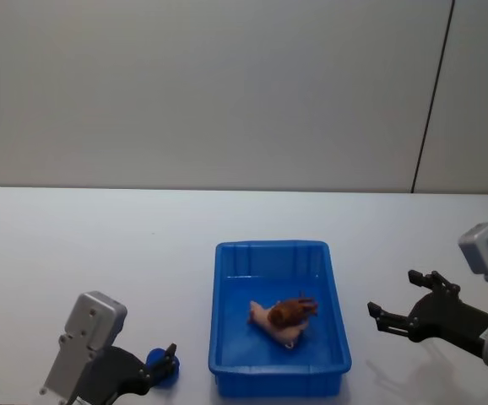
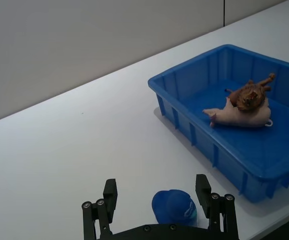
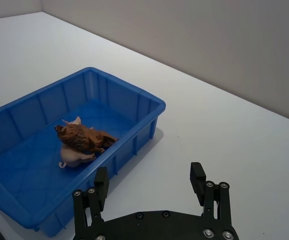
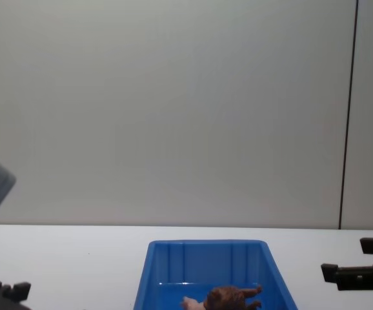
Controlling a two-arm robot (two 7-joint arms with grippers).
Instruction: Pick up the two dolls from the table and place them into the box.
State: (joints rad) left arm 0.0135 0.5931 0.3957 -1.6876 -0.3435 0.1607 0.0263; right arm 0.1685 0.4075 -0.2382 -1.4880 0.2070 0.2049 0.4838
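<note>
We find both dolls already inside the box (image 1: pixel 271 246). The pink doll (image 1: pixel 265 319) lies about the middle of the blue floor, and the brown doll (image 1: pixel 295 310) rests on top of it, touching. The box stands on the table (image 1: pixel 100 245), near us and roughly central.

Our left gripper (image 2: pixel 156 192) hangs low at the near left of the box, its fingers spread and holding nothing. A small blue rounded thing (image 2: pixel 174 206) lies just beneath it (it looks like a cap; we cannot tell whether it touches the gripper). Our right gripper (image 1: pixel 393 295) hovers to the right of the box, apart from it, its fingers also wide and empty.

We judge the placing step done for both toys, so the task looks as good as complete. In our view, all that is left is to draw both arms clear without nudging the box walls. No new grasp seems called for.
</note>
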